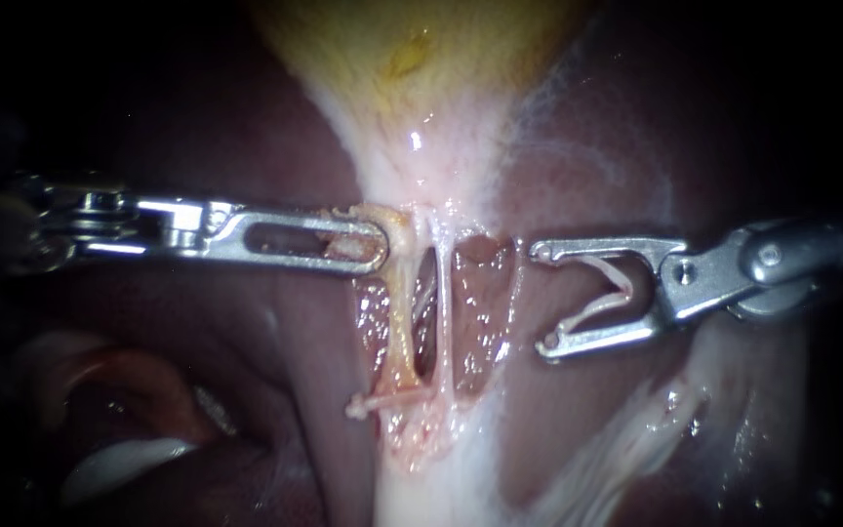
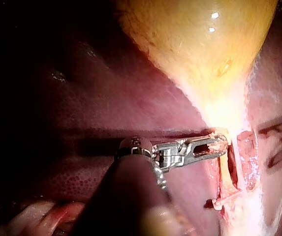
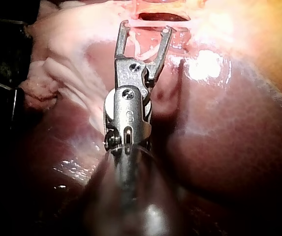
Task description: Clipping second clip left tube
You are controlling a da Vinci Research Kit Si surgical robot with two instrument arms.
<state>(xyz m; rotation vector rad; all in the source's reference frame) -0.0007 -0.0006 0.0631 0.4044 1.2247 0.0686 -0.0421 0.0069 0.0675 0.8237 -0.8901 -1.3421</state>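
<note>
Your right instrument [image 1: 541,299] has its jaws wide apart, with a white clip [image 1: 622,290] sitting between them. The left tube [image 1: 400,322] runs up and down, straight ahead of those jaws, past the thin right tube [image 1: 444,322]. Your left instrument [image 1: 376,244] pinches its top.

Right instrument [image 3: 145,27] with clip [image 3: 141,50], beside liver [image 3: 219,137]

No words, labels, brands, numbers or signs can be read on the liver [image 1: 246,322], the gallbladder [image 1: 412,49] or the left tube [image 1: 400,322]
</note>
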